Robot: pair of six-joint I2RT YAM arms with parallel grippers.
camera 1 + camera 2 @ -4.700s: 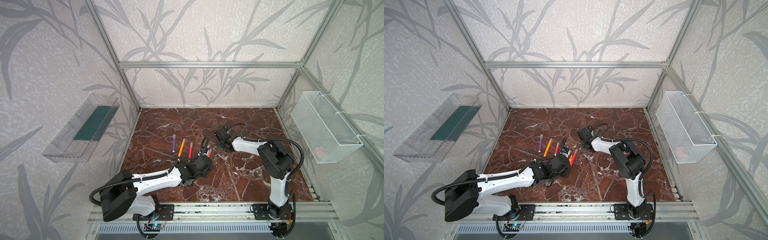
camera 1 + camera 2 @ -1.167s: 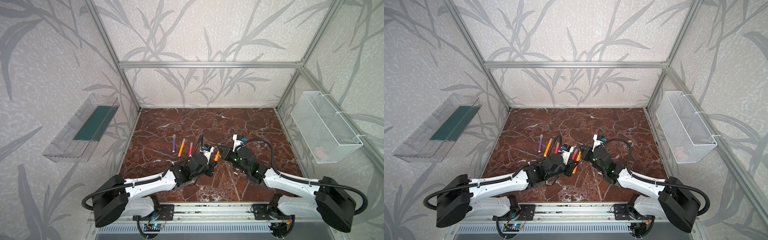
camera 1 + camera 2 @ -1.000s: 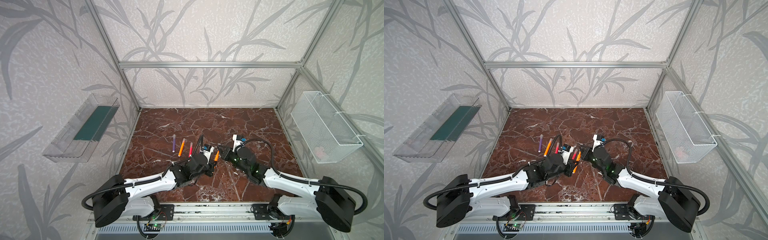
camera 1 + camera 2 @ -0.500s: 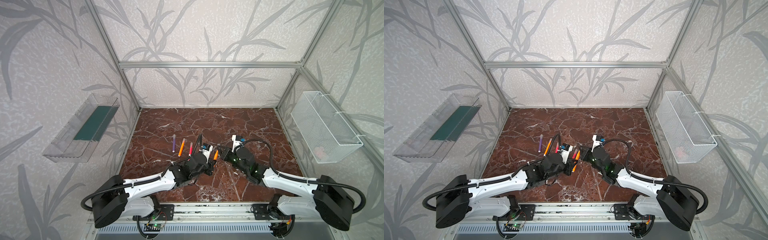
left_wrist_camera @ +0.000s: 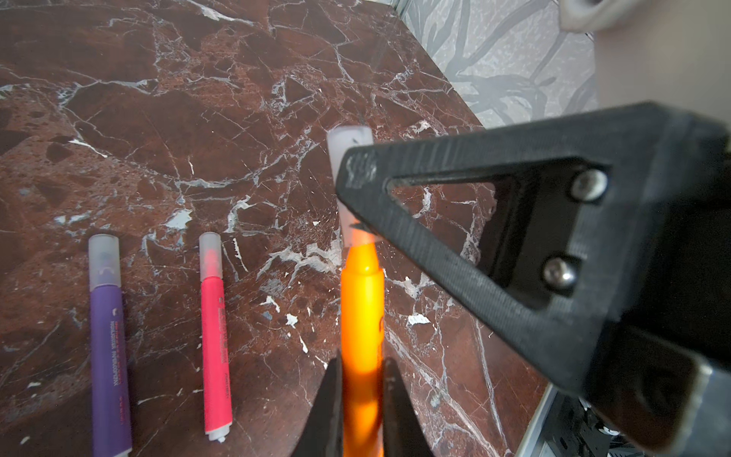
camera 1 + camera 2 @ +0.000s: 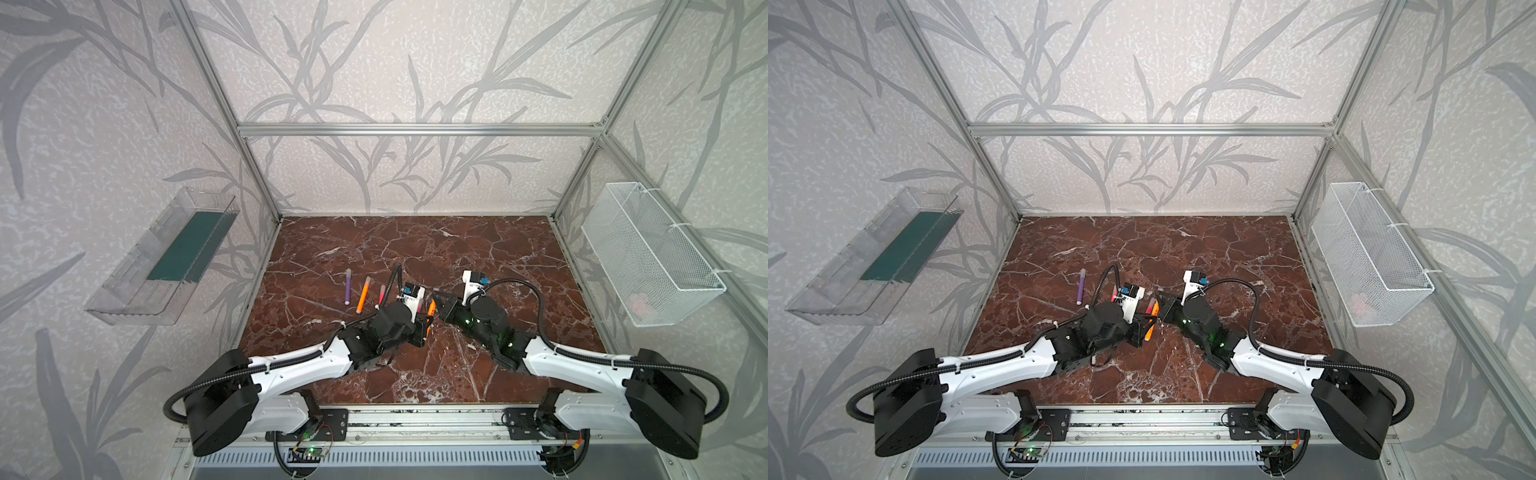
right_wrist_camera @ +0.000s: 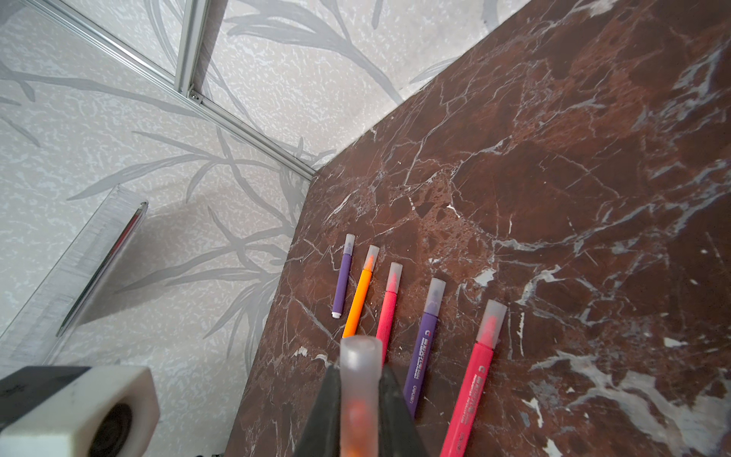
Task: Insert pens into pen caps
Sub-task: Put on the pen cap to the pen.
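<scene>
Now that the right arm is no longer reaching down to the brown marble-patterned desk [image 6: 457,249] as it was a few seconds ago, we are seeing both arms meeting tip to tip above the desk's middle. The left pincer [image 5: 362,368] is clamping narrowly on the barrel of a slim orange plastic marker pen [image 5: 362,308], and the right pincer [image 7: 360,376] is squeezing a short translucent grey-clear plastic cap [image 7: 360,356]. What is changing is the join: the cap is now sitting over the pen's tip, with orange glowing through its wall in the right wrist view. Over the last second the pincers are barely shifting, only edging closer. In the left wrist view a stretch of the tapered neck is still showing between the cap's mouth and the barrel's shoulder, so we are judging the cap started but not pushed home. Between the desk's middle and its left edge a row of five capped pens [image 7: 388,304] is lying flat, so this pair is looking like the last one, and a straight push along the pen's axis is what is remaining.
</scene>
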